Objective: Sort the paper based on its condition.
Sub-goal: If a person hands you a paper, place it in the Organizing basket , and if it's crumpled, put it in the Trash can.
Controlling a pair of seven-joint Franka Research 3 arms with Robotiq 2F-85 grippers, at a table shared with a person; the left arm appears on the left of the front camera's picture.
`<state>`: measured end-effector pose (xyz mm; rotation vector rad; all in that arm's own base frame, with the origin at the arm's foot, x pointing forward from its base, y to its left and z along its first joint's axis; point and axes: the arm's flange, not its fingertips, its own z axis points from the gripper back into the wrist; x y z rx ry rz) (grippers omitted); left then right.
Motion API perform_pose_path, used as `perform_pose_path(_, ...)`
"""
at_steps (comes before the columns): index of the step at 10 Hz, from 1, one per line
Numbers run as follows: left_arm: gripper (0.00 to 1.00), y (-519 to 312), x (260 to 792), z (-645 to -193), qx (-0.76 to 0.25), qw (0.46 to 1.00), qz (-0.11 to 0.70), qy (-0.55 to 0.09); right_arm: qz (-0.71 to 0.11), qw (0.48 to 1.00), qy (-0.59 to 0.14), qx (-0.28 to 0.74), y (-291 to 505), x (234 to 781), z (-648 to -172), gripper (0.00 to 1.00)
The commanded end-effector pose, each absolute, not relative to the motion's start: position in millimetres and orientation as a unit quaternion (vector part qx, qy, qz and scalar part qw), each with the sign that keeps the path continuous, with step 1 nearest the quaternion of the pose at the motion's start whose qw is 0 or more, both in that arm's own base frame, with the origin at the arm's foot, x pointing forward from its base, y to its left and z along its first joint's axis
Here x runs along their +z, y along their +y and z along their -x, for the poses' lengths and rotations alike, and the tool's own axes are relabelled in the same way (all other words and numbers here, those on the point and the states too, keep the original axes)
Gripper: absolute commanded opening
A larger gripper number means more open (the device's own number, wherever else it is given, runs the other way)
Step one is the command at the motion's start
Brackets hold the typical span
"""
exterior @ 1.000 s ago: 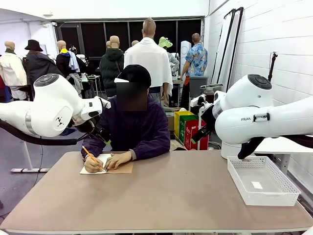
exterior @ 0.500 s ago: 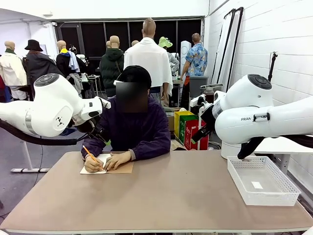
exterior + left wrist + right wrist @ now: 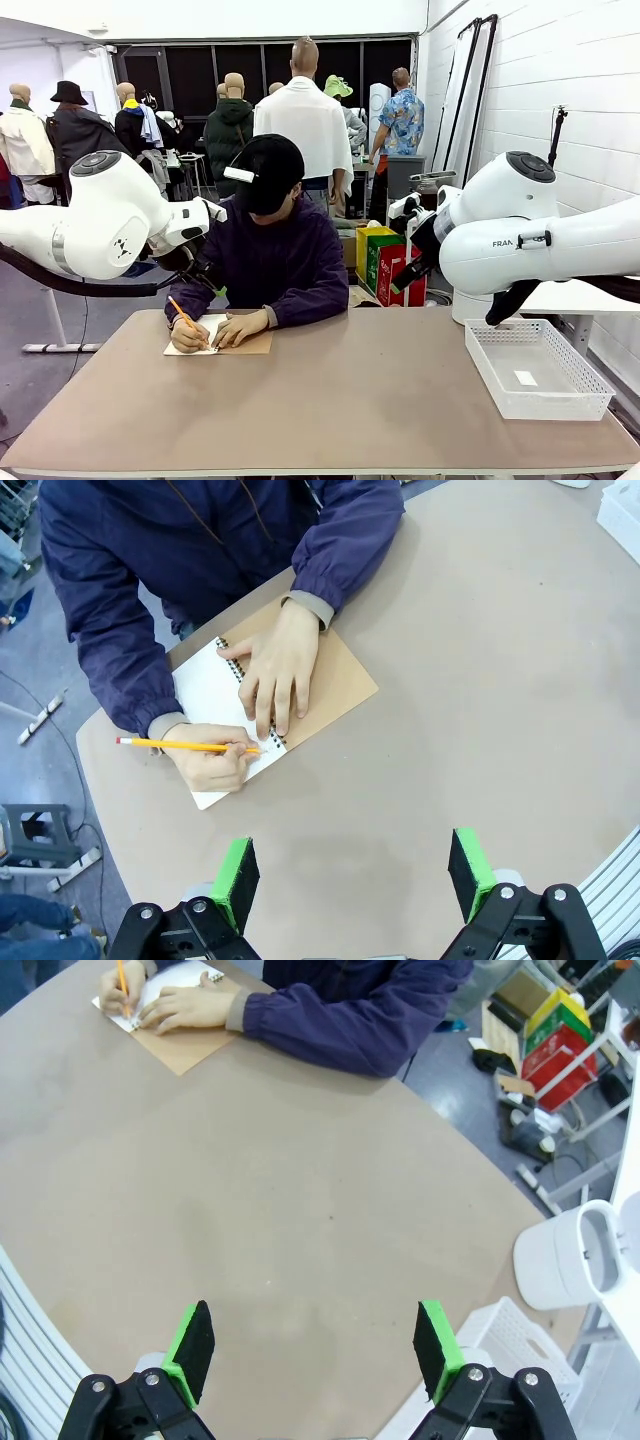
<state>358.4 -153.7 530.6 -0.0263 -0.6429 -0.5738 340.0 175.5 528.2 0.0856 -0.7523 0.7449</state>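
My left tool (image 3: 352,852) and right tool (image 3: 314,1322) hang released and empty above the surface (image 3: 480,680), presumably waiting, since the paper (image 3: 212,688) lies in the notebook (image 3: 338,680), pinned flat by the person's hand (image 3: 275,670) for writing.

Right arm (image 3: 560,250): black lettering "FRA", rest cut off.
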Motion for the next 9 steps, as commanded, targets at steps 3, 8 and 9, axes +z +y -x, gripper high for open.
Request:
perform_pose_path(3, 1.0, -153.9, 531.3, -358.8, -0.28, 0.906, 0.01, -0.317, -0.041, 0.862, -0.358, 0.355, 175.0, 528.1, -340.2, 1.0)
perform_pose_path(8, 1.0, -153.9, 531.3, -358.8, -0.28, 0.906, 0.01, -0.317, -0.041, 0.862, -0.358, 0.355, 175.0, 528.1, -340.2, 1.0)
perform_pose_path(9, 1.0, -153.9, 531.3, -358.8, -0.28, 0.906, 0.01, -0.317, -0.041, 0.862, -0.358, 0.355, 175.0, 528.1, -340.2, 1.0)
